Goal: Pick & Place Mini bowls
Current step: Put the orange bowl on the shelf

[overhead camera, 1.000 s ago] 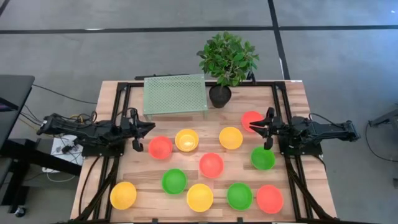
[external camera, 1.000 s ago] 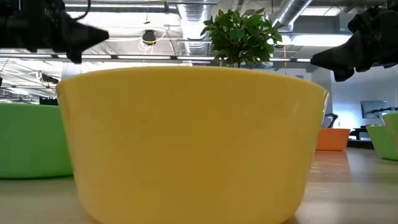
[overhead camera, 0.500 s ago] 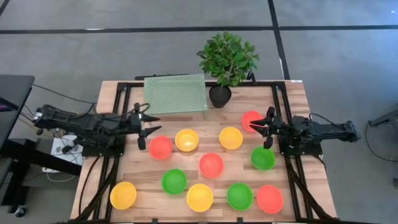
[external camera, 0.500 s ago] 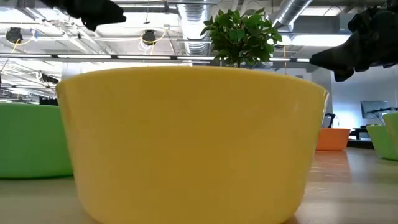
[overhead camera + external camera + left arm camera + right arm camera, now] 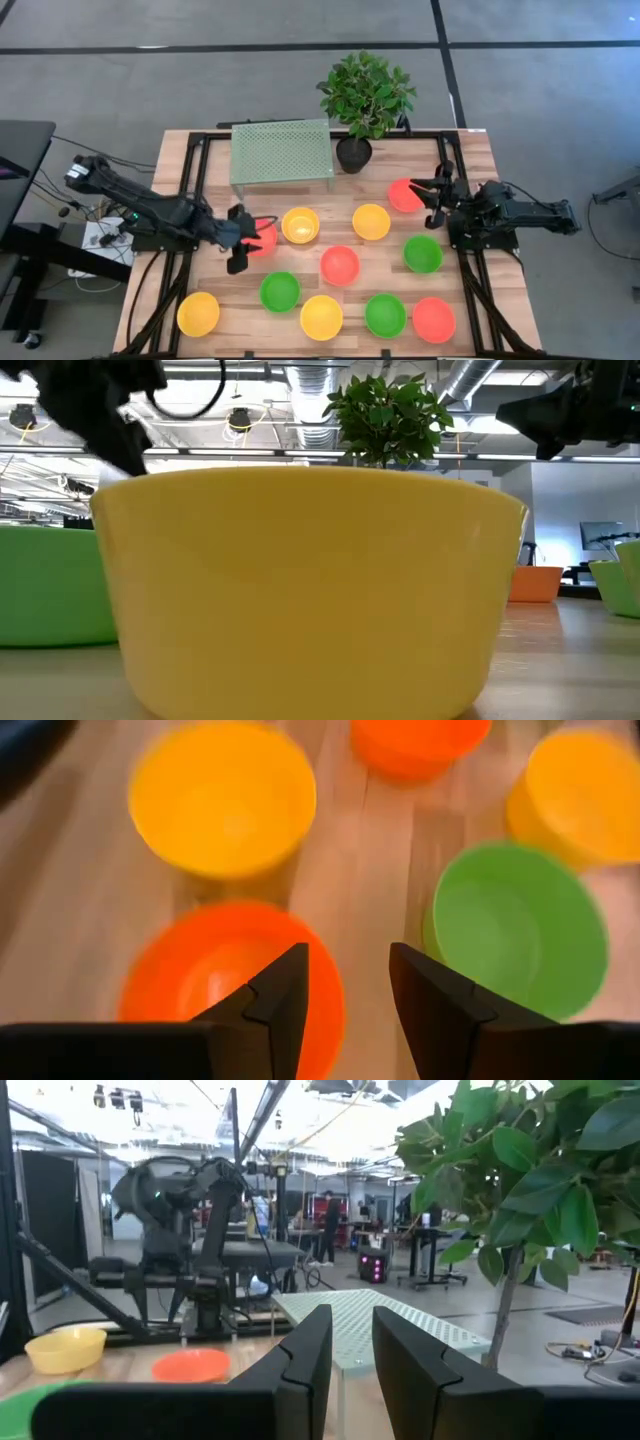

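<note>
From above I see the left gripper, fingers apart, over the red bowl nearest the worktop's left edge; bare wood separates neighbouring mini bowls. The right gripper hangs by the red bowl near the right edge, fingers narrowly parted, holding nothing. At table height a yellow bowl blocks most of my sight. My left wrist camera, somewhat blurred, shows fingers straddling the rim.
</note>
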`<state>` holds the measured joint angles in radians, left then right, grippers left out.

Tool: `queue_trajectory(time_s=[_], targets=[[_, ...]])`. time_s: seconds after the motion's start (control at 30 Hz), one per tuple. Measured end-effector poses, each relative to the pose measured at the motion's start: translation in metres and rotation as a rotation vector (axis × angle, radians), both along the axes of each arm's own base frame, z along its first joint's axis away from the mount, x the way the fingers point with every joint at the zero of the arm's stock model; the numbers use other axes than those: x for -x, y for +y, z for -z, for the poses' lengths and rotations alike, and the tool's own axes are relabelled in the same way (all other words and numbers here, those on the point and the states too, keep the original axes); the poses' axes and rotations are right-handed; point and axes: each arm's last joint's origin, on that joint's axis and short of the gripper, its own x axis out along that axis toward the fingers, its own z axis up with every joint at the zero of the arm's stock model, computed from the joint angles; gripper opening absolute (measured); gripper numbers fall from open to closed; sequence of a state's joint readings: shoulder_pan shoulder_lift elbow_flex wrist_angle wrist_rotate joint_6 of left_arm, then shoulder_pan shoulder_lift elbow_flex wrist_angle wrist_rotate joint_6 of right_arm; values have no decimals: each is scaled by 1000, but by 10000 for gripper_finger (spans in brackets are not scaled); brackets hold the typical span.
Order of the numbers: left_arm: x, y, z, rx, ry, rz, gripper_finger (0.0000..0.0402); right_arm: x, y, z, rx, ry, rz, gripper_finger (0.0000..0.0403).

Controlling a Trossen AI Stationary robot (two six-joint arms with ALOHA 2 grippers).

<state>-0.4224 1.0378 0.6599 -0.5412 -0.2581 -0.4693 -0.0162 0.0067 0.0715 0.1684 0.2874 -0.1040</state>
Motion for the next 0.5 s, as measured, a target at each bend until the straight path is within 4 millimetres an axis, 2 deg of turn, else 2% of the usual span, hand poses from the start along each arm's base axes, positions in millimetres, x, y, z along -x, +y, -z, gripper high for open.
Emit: queue_trajectory(time_s=[0.23, 0.5], targets=[[3, -11, 40, -2, 168, -54, 143, -5, 0, 3, -14, 34, -8, 94], [-2, -15, 54, -32, 223, -54, 143, -10, 0, -1, -17, 9, -8, 159]])
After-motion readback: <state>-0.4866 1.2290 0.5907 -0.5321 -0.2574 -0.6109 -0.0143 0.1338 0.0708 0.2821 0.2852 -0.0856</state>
